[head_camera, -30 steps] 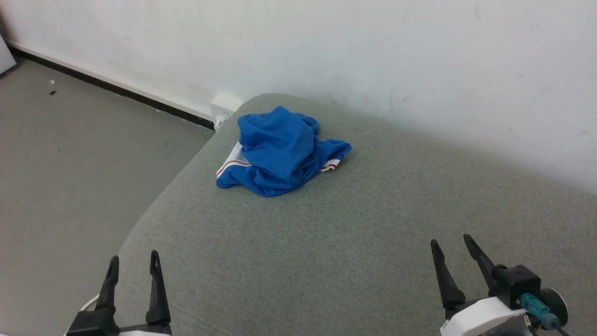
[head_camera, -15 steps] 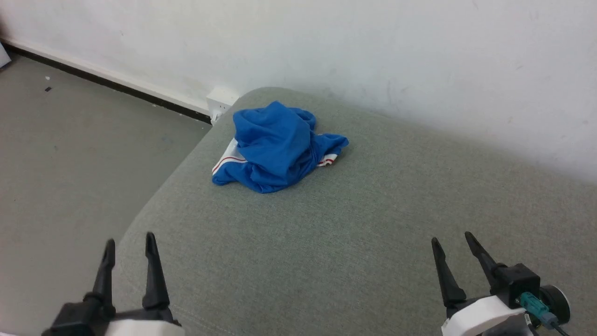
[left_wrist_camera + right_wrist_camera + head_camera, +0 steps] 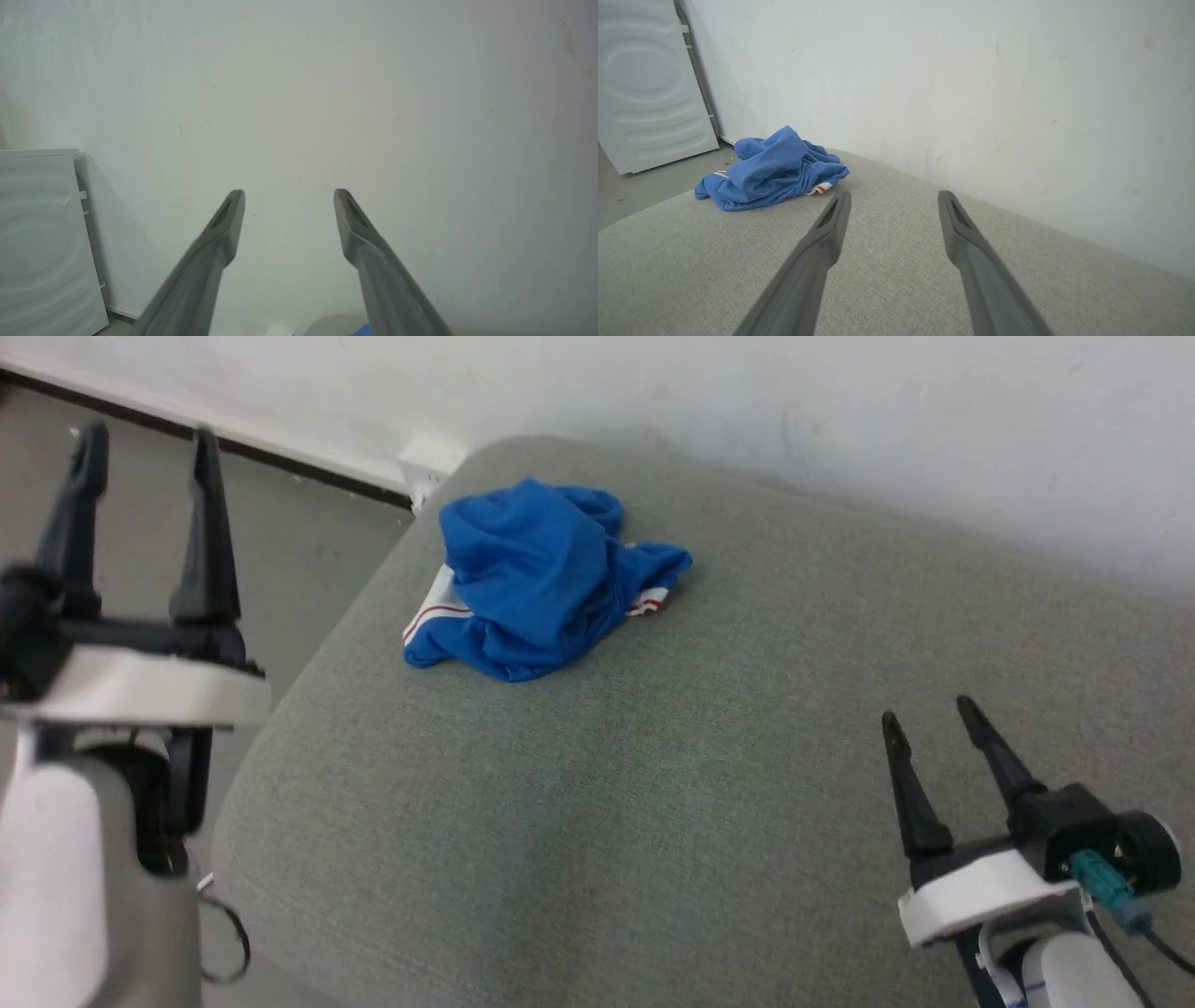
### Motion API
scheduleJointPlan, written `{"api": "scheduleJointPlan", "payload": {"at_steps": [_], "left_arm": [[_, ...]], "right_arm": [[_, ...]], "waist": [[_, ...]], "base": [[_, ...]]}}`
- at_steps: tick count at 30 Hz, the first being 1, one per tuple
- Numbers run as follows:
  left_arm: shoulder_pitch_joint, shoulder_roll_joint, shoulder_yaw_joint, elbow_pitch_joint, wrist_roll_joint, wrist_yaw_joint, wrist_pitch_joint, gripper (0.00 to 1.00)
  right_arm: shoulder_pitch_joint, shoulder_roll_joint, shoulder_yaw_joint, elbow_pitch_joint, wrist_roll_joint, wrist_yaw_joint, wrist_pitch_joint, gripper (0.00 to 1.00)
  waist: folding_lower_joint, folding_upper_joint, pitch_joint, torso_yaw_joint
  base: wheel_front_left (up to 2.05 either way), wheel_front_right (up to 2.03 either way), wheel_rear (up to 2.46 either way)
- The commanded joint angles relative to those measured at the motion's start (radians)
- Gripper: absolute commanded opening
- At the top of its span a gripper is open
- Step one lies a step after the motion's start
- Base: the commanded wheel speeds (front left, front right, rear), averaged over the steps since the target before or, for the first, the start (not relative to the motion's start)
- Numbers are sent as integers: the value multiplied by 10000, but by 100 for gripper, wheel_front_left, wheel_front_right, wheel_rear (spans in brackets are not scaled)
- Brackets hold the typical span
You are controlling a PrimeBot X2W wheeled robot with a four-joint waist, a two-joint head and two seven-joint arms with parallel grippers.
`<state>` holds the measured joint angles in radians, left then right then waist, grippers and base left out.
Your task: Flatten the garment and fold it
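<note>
- Head view places the garment (image 3: 537, 583) as a crumpled blue heap at the far left corner of the grey padded surface (image 3: 653, 784). It lies near the wall (image 3: 840, 401) and close to the surface's left edge. A red-and-white striped hem shows at each side of the heap.
- The left gripper (image 3: 147, 432) hangs raised beside that left edge, over the floor (image 3: 308, 541), jaws wide and empty.
- The right gripper (image 3: 926, 710) sits above the near right part of the surface, jaws wide and empty, well apart from the garment.
- Step in hand, as judged: the approach to a first grasp. Nothing is flattened yet.
- Bring the grippers to opposite sides of the heap.
- Aim for the striped hems rather than the humped top fold. Pinching several layers would likely lift the cloth as one lump.
- Draw the cloth toward the bare middle of the surface. So close to the edge, it could slide off.
- Right wrist view adds a low side profile. It shows the height of the heap and one striped hem resting on the surface at its right foot. It also shows a white ribbed panel (image 3: 649, 88) beyond.
- Left wrist view faces the wall, with a sliver of blue at its bottom edge. That arm probably needs to tilt down before it can aim.
</note>
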<state>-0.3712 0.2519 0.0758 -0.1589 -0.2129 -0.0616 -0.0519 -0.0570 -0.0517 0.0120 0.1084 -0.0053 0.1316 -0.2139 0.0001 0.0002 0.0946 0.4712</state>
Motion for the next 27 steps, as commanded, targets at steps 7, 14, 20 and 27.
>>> {"api": "scheduleJointPlan", "payload": {"at_steps": [7, 14, 20, 27], "left_arm": [[-2778, 979, -417, 2066, -679, -508, 1149, 100], [-4776, 2170, -1166, 4478, -1490, -677, 2039, 100], [-5677, 3165, -2846, 5591, -3104, -687, 2703, 100], [-6045, 3892, -4764, 6301, -5449, -688, 4305, 100]], "right_arm": [[-625, 15, 128, -1432, -635, -9, 646, 100], [-920, 15, 306, -2658, -1100, -9, 1302, 100], [-1044, 15, 452, -3502, -1348, -9, 1613, 100], [-1193, 15, 692, -4171, -1565, -9, 1927, 100]], "waist": [[-1, -2, 1823, -806], [-1, -2, 3016, -1604], [-1, -2, 3788, -2171], [-1, -2, 4565, -2661]], "base": [[0, 0, 0], [0, 0, 0], [0, 0, 0], [0, 0, 0]]}}
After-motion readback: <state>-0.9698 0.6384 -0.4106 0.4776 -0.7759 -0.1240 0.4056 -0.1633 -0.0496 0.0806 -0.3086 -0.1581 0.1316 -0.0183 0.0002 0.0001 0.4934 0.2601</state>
